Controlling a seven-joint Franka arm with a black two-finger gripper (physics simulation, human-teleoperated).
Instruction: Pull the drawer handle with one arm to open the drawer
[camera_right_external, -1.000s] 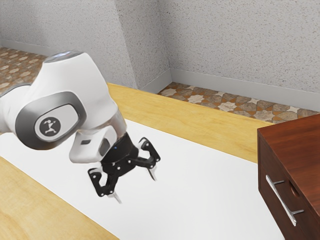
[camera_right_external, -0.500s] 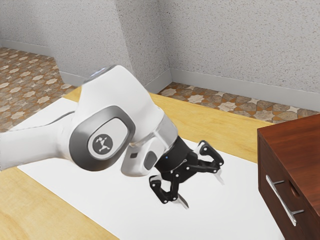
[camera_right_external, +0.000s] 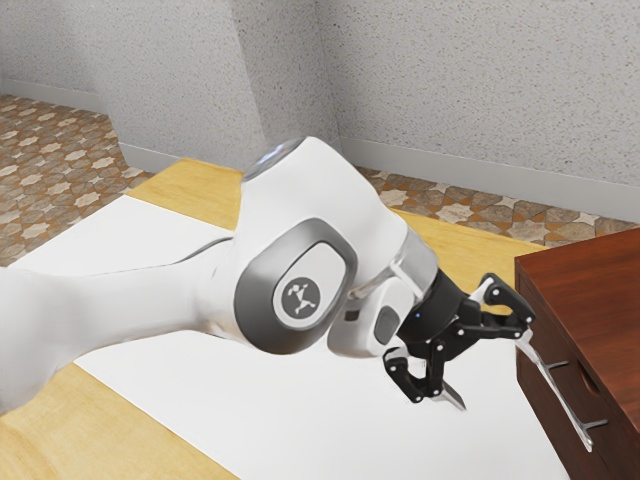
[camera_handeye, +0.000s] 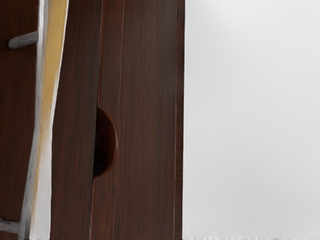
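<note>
Two fingers (camera_right_external: 510, 300) spread wide, holding nothing. Black gripper (camera_right_external: 492, 372) just beside silver drawer handle (camera_right_external: 565, 400), at exterior view's right. Brown drawer (camera_right_external: 535, 425) cut off by edge. Top fingertip touching handle? Hard to tell.

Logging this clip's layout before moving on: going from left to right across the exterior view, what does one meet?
White arm → open black pincer → silver drawer handle.
</note>
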